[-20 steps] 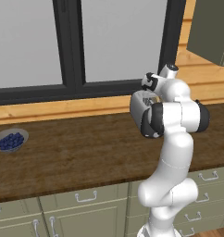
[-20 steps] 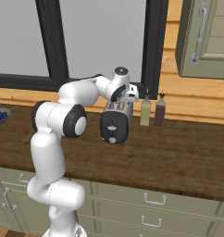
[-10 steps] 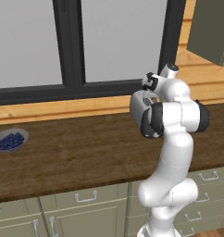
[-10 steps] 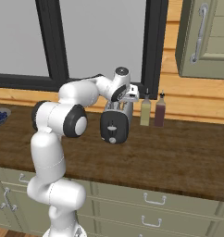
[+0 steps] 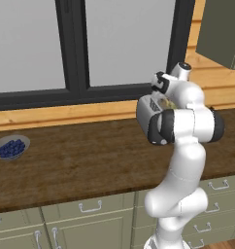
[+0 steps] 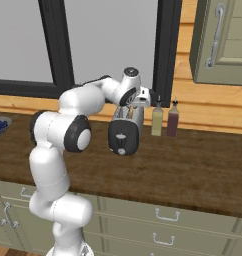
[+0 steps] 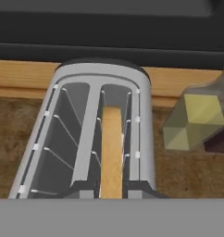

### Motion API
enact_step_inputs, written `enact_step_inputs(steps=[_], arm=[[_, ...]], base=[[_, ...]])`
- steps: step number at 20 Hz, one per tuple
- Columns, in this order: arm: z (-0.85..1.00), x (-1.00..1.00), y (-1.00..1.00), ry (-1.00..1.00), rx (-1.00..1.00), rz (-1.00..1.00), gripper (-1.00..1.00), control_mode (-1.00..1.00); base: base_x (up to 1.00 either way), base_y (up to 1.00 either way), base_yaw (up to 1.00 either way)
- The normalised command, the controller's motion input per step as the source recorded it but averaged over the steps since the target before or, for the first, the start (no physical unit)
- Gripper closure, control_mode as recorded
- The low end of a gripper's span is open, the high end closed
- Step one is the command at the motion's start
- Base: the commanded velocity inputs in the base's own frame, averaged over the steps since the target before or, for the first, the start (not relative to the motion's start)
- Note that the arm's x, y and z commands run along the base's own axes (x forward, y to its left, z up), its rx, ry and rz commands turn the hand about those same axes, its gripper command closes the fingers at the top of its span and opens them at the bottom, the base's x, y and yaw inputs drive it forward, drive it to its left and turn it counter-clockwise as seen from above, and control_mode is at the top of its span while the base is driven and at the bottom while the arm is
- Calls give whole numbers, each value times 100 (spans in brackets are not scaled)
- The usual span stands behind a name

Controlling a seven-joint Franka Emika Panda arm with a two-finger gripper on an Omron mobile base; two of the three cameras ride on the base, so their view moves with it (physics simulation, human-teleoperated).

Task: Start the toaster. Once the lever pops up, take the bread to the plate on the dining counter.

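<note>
In the left base view we see a bowl of blueberries (image 5: pixel 11 147) at the far left of the wooden surface (image 5: pixel 80 165), and to the right the toaster (image 5: pixel 147 111), largely hidden behind the white arm.

In the right base view we see what the arm hides there: the toaster's end face with its dark round patch, then a yellowish bottle (image 6: pixel 157 119) and a dark red bottle (image 6: pixel 172 120) just beside it. The gripper (image 6: pixel 138 100) sits directly above the toaster's top.

In the hand view we look down into the two slots, where the bread (image 7: pixel 112 155) stands on edge in the right-hand slot. We cannot tell how far the jaws stand apart, nor whether they hold the slice.
</note>
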Motion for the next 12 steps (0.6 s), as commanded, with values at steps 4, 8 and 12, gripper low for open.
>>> enact_step_inputs(steps=[4,8,12], arm=[[100,-63,0,-17,0,0,100,-100],[100,-84,6,-16,0,0,100,-100],[83,-100,11,-4,0,-3,100,-100]], base=[[0,0,0],[0,0,0],[0,0,0]])
